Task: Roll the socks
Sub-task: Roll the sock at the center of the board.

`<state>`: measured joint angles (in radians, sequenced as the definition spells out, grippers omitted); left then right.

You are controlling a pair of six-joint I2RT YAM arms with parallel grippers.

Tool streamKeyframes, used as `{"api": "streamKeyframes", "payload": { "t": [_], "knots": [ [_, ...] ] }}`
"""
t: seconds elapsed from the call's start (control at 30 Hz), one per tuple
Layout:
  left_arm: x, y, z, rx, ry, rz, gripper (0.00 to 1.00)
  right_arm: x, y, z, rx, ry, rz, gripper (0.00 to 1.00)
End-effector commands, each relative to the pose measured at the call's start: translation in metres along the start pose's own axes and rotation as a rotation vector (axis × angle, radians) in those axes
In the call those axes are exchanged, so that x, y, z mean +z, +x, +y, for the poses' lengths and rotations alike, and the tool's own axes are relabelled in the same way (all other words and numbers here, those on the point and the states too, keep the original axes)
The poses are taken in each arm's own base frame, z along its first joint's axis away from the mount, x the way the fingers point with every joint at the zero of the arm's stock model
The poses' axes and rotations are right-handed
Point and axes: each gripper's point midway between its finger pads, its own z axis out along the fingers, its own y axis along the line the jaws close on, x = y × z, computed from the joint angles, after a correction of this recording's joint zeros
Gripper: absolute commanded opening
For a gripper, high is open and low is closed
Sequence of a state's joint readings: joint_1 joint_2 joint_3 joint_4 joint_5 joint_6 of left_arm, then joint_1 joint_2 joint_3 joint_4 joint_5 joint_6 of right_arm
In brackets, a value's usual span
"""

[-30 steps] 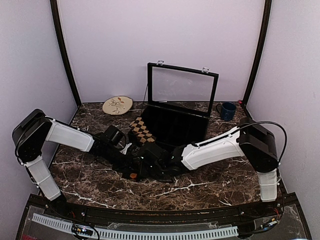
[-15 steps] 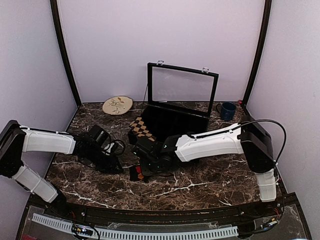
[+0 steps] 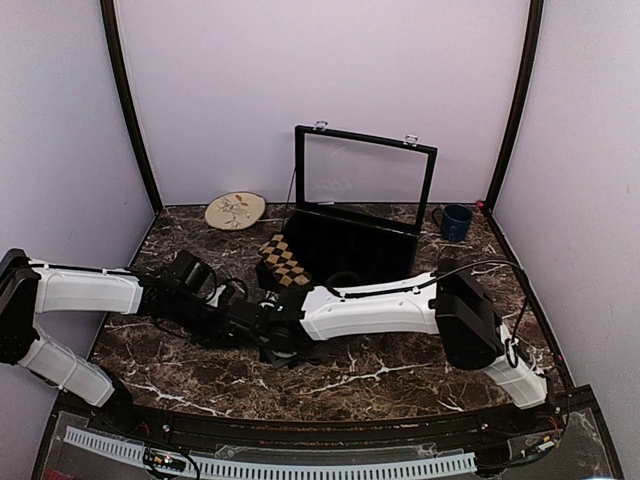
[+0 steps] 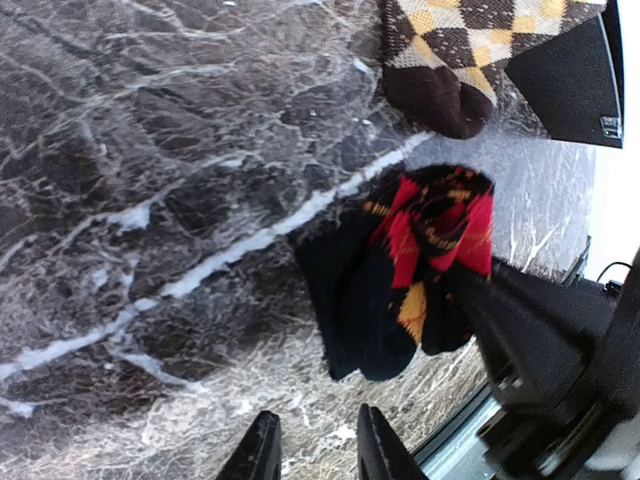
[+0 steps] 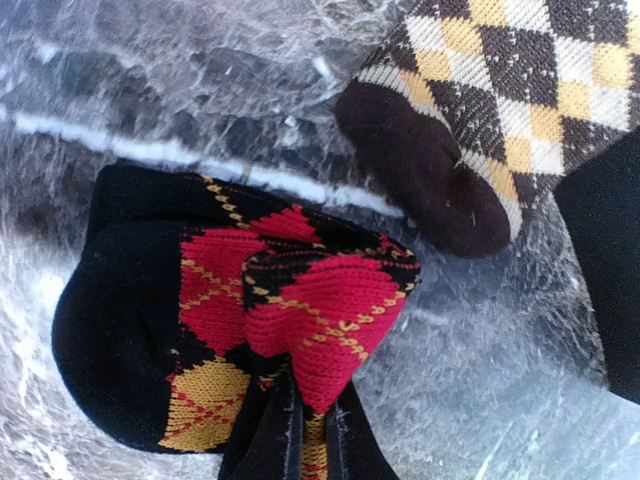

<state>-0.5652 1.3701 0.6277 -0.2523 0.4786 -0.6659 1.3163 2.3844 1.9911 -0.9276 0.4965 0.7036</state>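
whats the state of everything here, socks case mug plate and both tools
red sock, bunched, pinched by the right tool
tan sock, laid out, unrolled, ungripped
black case, lid open, upright
blue mug, upright
round plate, lying flat
left tool, open, empty
right tool, shut on red sock

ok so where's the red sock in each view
top external: red sock left of centre, a dark lump mostly hidden under the right gripper.
left wrist: right of centre, bunched on the marble.
right wrist: lower left to centre, pinched at the bottom edge.
shared landmark: the tan-brown sock, its dark toe just beyond the red one.
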Motion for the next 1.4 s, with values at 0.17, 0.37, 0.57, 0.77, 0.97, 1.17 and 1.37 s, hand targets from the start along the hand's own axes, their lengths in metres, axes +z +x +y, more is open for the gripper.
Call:
{"api": "streamKeyframes", "payload": {
  "t": [0.17,0.37,0.57,0.77,0.97,1.17,1.37],
  "knots": [
    [-0.008,-0.004,-0.002,-0.067,0.084,-0.005,0.34,-0.003,0.038,0.003,-0.181,0.166,-0.017,0.0],
    [-0.013,-0.016,0.001,-0.115,0.145,-0.016,0.36,-0.004,0.034,0.014,-0.238,0.185,-0.033,0.0],
    [-0.012,-0.024,-0.003,-0.12,0.184,-0.019,0.36,-0.01,0.04,0.032,-0.418,0.223,-0.088,0.0],
    [-0.01,-0.02,-0.003,-0.116,0.206,-0.01,0.36,-0.022,0.056,0.042,-0.648,0.215,-0.192,0.0],
    [-0.012,-0.025,-0.016,-0.082,0.268,-0.009,0.36,-0.023,0.053,0.047,-0.766,0.235,-0.246,0.0],
    [-0.015,-0.024,-0.026,-0.028,0.305,0.016,0.36,-0.016,0.047,0.066,-0.778,0.214,-0.249,0.0],
    [-0.012,-0.018,-0.033,-0.031,0.379,0.056,0.36,-0.012,0.05,0.073,-0.789,0.185,-0.234,0.0]
  ]
}}
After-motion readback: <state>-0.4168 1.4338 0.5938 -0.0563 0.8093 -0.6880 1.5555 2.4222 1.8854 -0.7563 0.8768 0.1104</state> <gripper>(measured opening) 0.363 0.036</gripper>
